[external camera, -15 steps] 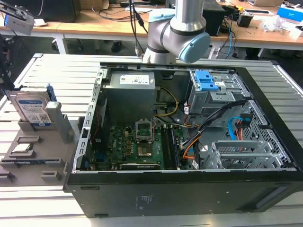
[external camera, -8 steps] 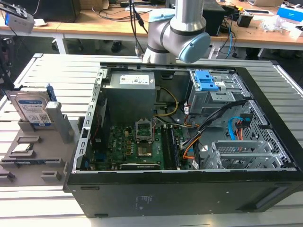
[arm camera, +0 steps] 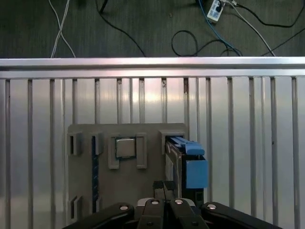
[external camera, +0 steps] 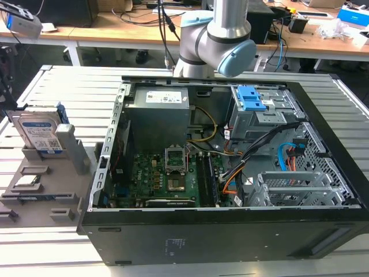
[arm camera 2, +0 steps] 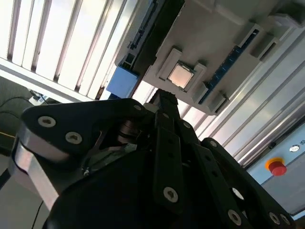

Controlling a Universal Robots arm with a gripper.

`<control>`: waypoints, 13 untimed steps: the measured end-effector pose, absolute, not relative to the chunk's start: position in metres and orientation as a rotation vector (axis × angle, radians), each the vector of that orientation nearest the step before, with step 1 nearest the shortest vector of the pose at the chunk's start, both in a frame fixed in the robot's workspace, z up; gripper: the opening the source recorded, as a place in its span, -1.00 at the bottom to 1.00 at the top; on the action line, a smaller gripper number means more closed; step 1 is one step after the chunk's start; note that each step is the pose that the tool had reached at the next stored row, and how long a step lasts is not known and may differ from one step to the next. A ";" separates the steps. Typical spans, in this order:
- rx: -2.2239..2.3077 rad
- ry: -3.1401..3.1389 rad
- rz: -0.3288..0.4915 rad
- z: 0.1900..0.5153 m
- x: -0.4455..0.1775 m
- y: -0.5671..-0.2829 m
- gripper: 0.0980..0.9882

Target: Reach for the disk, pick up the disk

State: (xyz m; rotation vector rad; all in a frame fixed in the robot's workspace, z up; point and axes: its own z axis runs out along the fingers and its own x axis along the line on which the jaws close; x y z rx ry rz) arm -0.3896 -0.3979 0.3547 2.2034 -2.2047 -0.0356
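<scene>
While the pincer (arm camera: 164, 187) hung over the grey holder (arm camera: 86, 191) with its fingers drawn together on nothing, the work looked to be at the reaching step, with no contact made. The disk (external camera: 40, 135) stood upright on its edge in a slot of that holder, at the exterior view's left of the open computer case (external camera: 230, 242). The first wrist view showed it edge-on (arm camera: 177, 164), and its blue bracket (arm camera: 195, 169) was in both wrist views. A square chip (arm camera: 125, 148) sat in a pocket of the holder beside it, apart from the disk. Judging from this, a grasp would call for the fingers to part and line up across the thin upper edge, clear of the chip.

Holder and case rested on a slatted metal desk (external camera: 63, 81). A red button (arm camera 2: 276, 167) sat on a pale surface in the second wrist view. Beyond the desk's rail, loose cables (arm camera: 200, 38) lay on a dark floor. Wooden desks (external camera: 115, 29) with clutter ran behind the arm (external camera: 216, 34).
</scene>
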 end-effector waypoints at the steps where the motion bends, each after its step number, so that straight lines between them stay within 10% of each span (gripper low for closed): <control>1: 2.220 -2.188 -0.035 0.355 -0.390 -0.398 -0.98; 13: 2.286 -2.118 -0.034 0.355 -0.390 -0.398 -0.98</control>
